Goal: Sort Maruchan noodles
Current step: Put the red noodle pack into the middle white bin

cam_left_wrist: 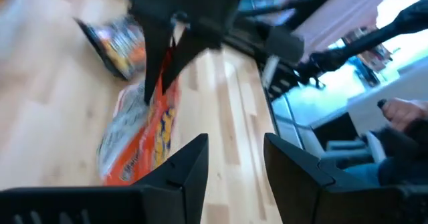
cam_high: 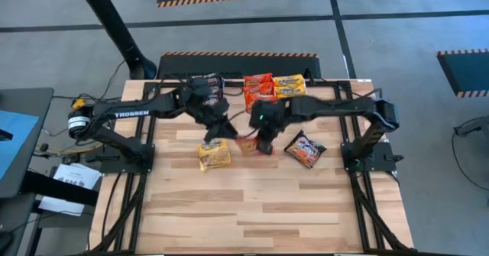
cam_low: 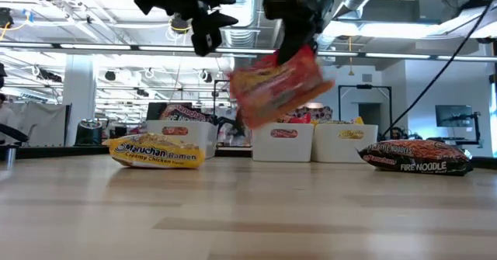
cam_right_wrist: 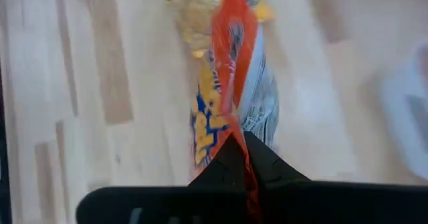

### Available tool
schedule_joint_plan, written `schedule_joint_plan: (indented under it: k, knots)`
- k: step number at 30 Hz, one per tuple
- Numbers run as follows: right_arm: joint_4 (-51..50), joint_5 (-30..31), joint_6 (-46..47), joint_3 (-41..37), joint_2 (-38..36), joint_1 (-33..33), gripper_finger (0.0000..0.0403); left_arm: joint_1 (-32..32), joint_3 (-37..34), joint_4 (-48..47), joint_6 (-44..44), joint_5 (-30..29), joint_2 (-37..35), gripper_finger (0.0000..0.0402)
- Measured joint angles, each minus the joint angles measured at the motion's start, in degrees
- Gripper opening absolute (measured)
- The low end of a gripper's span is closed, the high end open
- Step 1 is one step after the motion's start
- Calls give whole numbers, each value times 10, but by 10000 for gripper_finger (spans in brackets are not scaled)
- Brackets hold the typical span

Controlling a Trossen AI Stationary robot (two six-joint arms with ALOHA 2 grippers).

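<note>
While your right gripper (cam_right_wrist: pixel 244 158) pinches the red packet (cam_low: pixel 278 81) aloft, the low view shows that lift. Your left gripper (cam_left_wrist: pixel 234 160) hangs parted and empty near it.

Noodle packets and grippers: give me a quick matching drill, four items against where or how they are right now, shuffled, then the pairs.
Items:
1. red packet
2. yellow packet
3. dark Fire Noodle packet
4. left gripper

States:
A. open and holding nothing
B. lying flat on the table under the left arm
C. pinched in the right gripper, lifted off the table
D. lying on the table on the right arm's side

Pairs: 1-C, 2-B, 3-D, 4-A
</note>
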Motion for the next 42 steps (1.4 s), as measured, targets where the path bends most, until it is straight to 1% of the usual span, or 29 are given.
schedule_joint_plan:
  k: [4,9,17,22,28,30,32,35,37,39,42]
  knots:
    - [-29,0,-71,-1,-26,-60,5,27,7,15,4,-25,0,132]
    - [-57,4,-147,-1,-46,-132,5,49,8,16,7,-72,0,132]
    - [-47,-1,-246,-1,-58,-226,5,67,8,16,11,-116,0,132]
    - [-34,-6,-296,0,-58,-251,5,69,8,17,11,-153,0,132]
    - [-27,-16,-343,0,-45,-254,5,69,8,18,11,-182,0,132]
    - [-4,-16,-346,0,-37,-250,5,69,8,18,11,-190,0,132]
    - [-4,-12,-361,0,-34,-251,5,69,8,18,11,-192,0,132]
    - [31,-4,-373,0,-25,-244,5,69,8,18,17,-194,0,132]
    - [31,-3,-378,0,-23,-245,5,69,8,18,25,-194,0,132]
    - [49,-2,-376,1,-13,-235,5,69,8,18,30,-194,0,132]
    - [44,1,-371,0,1,-230,5,69,8,18,40,-194,0,132]
